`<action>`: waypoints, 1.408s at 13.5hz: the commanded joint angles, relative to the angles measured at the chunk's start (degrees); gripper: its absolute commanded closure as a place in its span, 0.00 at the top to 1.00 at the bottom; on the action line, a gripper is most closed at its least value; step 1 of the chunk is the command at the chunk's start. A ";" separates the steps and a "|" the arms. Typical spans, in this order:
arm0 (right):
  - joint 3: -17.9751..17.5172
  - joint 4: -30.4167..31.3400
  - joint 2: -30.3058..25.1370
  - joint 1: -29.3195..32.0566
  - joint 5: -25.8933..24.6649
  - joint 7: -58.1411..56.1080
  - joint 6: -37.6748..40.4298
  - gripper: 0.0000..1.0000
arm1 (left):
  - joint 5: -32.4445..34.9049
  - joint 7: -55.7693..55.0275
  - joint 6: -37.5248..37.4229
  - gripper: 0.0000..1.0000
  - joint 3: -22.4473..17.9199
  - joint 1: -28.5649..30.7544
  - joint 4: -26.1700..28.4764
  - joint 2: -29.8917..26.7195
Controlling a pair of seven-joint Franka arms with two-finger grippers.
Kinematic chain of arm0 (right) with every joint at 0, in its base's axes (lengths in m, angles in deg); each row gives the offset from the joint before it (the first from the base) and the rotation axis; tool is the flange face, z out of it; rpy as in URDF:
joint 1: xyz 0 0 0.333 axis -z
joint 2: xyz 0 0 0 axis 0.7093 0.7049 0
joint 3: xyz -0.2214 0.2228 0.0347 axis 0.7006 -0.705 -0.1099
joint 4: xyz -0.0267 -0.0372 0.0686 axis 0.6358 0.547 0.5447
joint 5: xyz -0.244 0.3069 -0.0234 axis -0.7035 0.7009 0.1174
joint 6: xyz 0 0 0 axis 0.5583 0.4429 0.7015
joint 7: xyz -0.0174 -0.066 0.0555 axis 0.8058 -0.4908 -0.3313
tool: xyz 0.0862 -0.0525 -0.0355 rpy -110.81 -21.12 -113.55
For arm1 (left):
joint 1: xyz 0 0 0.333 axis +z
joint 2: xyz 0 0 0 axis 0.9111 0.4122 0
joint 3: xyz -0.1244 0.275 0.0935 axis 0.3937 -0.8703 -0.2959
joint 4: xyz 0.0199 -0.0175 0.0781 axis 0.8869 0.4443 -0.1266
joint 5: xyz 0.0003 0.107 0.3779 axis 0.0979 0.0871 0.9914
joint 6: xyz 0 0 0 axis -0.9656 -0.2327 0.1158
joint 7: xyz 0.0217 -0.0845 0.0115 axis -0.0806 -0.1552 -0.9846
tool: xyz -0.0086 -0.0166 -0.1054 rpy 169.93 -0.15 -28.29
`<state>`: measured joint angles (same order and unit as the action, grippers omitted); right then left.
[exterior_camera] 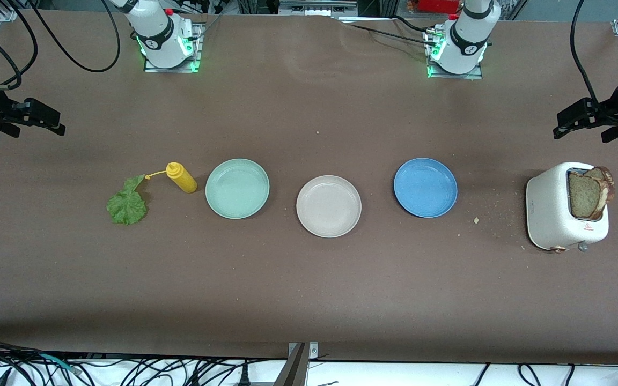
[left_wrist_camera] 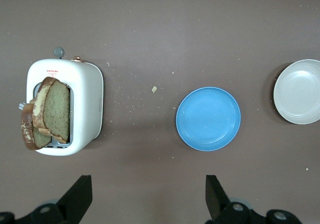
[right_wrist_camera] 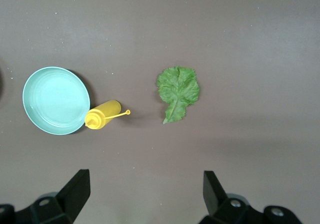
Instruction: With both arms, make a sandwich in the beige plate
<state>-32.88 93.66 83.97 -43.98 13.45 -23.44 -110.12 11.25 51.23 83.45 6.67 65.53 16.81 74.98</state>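
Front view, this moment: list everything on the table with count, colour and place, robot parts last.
lettuce leaf: one, green, nearest the right arm's end.
sauce bottle: one, yellow, between the leaf and the mint plate.
mint-green plate: one, empty.
beige plate: one, empty, mid-table.
blue plate: one, empty.
toaster: one, white, at the left arm's end.
bread slices: two, brown, standing in the toaster.
right gripper: black, open, over bare table.
left gripper: black, open, over bare table behind the toaster.

Beige plate [exterior_camera: 329, 206] empty, mid-table; bread slices [exterior_camera: 589, 193] upright in toaster [exterior_camera: 553, 214]; lettuce leaf [exterior_camera: 126, 203] flat.
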 commanded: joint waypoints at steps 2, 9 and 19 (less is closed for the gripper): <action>0.62 -1.10 0.16 -0.67 0.16 0.67 0.84 1.00 | 3.21 -0.45 0.57 1.00 -0.02 0.39 0.04 0.53; 0.62 -1.10 0.16 -0.67 0.16 0.67 0.84 1.00 | 4.46 -0.01 1.36 1.00 -0.02 0.66 0.21 1.67; 0.62 -1.10 0.16 -0.67 0.16 0.67 0.84 1.00 | 2.08 -0.62 1.10 1.00 0.33 -0.05 -0.49 0.71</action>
<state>-32.86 93.66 83.97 -43.99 13.45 -23.44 -110.12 14.37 51.09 84.59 6.96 65.58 16.37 76.65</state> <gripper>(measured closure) 0.000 0.000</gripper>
